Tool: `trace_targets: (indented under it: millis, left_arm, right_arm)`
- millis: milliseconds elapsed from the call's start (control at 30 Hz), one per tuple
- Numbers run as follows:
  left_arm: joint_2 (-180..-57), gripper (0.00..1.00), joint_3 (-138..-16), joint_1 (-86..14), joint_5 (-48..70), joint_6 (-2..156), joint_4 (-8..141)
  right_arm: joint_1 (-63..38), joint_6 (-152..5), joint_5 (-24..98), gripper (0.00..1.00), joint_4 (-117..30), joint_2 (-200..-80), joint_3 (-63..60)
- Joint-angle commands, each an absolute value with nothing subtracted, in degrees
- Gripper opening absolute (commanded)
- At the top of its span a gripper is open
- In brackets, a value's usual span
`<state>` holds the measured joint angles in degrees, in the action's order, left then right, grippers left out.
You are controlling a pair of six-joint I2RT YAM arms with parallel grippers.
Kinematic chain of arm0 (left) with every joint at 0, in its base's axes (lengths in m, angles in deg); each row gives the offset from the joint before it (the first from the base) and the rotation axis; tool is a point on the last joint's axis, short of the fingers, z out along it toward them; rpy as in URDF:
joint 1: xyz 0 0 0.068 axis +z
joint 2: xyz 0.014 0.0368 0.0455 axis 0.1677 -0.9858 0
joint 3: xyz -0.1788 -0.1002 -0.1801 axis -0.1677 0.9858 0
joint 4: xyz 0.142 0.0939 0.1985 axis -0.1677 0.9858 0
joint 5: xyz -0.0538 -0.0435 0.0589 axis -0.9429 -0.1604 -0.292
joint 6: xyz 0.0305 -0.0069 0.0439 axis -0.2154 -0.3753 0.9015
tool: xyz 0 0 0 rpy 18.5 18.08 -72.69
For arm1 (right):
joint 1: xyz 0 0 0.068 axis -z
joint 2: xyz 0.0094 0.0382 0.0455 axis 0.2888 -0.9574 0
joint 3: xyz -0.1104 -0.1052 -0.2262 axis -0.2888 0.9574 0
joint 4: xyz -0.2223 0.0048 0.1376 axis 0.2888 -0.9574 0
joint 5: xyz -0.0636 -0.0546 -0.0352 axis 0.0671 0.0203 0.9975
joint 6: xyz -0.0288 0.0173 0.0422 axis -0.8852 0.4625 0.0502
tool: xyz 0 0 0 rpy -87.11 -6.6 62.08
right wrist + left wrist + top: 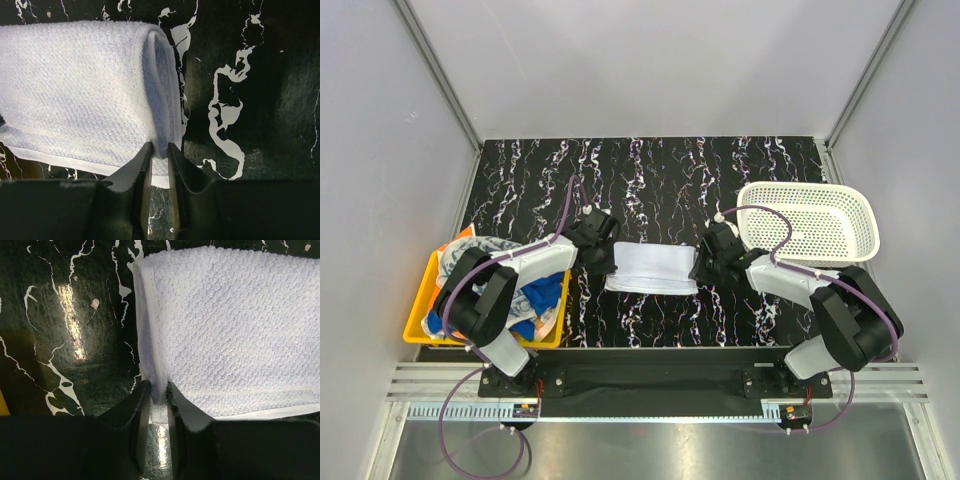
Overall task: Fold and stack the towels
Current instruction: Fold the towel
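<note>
A yellow plastic bin [416,322] is seen at eight o'clock on the black, white-veined tabletop [660,175]. A white perforated basket [807,225] is set upright at three o'clock. At six o'clock, what may be an aluminium rail [660,396] is fixed.

We see a plain white towel [651,268] on a black bench [650,170] with wiggly white lines. Left of it, a yellow bin [417,318] holds a blue towel [548,292] and an orange-and-white towel [457,243]. Right of it, the basket [807,222] is white with tiny holes.
</note>
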<state>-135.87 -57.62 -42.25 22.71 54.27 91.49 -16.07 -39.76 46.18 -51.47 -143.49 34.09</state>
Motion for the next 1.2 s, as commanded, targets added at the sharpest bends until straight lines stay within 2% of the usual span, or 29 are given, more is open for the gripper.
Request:
trace_targets:
  millis: [0, 200, 433, 733, 867, 967, 1167]
  left_arm:
    - [-134.60, 0.22, -58.33, -42.00, 23.20, 55.64, 91.00]
    - [-134.33, 0.19, -59.29, -42.00, 23.81, 56.69, 92.41]
    - [-134.33, 0.18, -60.96, -41.91, 24.25, 58.19, 94.34]
    - [-133.54, 0.25, -63.95, -41.74, 25.13, 59.42, 96.98]
    - [-133.54, 0.25, -64.30, -41.56, 25.22, 59.68, 97.16]
    - [-133.72, 0.20, -64.22, -41.56, 25.31, 59.60, 96.98]
    - [-133.19, 0.00, -64.65, -41.38, 24.08, 59.07, 96.81]
  right_arm:
    - [-16.61, -39.27, 46.06, 0.24, -50.01, -143.44, 31.84]
    - [-16.61, -39.62, 46.42, 0.11, -50.80, -143.53, 31.14]
    - [-16.61, -40.15, 46.68, 0.02, -51.76, -143.44, 30.35]
    - [-16.52, -41.03, 47.65, 0.00, -54.22, -142.12, 28.59]
    - [-16.61, -41.29, 47.65, 0.00, -54.40, -141.68, 28.41]
    - [-16.52, -41.38, 47.65, 0.00, -54.66, -141.59, 28.32]
    - [-16.52, -41.90, 48.00, 0.00, -55.54, -140.98, 27.71]
